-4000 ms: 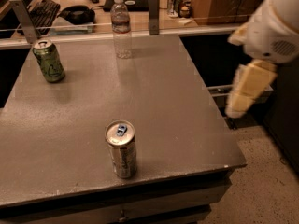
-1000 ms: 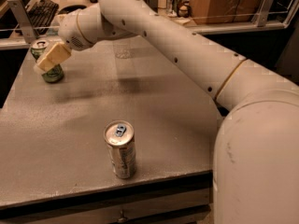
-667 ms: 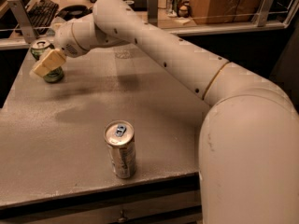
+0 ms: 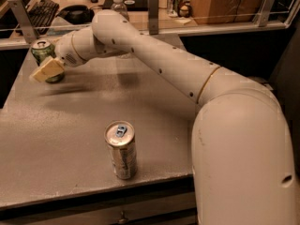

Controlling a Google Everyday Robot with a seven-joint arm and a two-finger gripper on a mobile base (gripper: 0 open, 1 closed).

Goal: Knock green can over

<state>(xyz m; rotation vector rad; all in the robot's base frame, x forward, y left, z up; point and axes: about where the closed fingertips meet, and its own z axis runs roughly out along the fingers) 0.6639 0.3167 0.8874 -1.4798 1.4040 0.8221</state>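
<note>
Camera view: claw (image 4: 46, 70) at one green can (image 4: 42, 48); one silver can (image 4: 122, 150).

No print I can read on the green can (image 4: 42, 49), upper left, or the silver can (image 4: 121, 150), lower centre; the gripper (image 4: 47, 70) covers the green can's front.

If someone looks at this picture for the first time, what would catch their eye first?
The big white robot arm fills the right side and stretches across the grey table to its far left corner. There its beige end effector covers the lower part of the green can, which stands upright. A silver can stands alone near the front edge.
</note>
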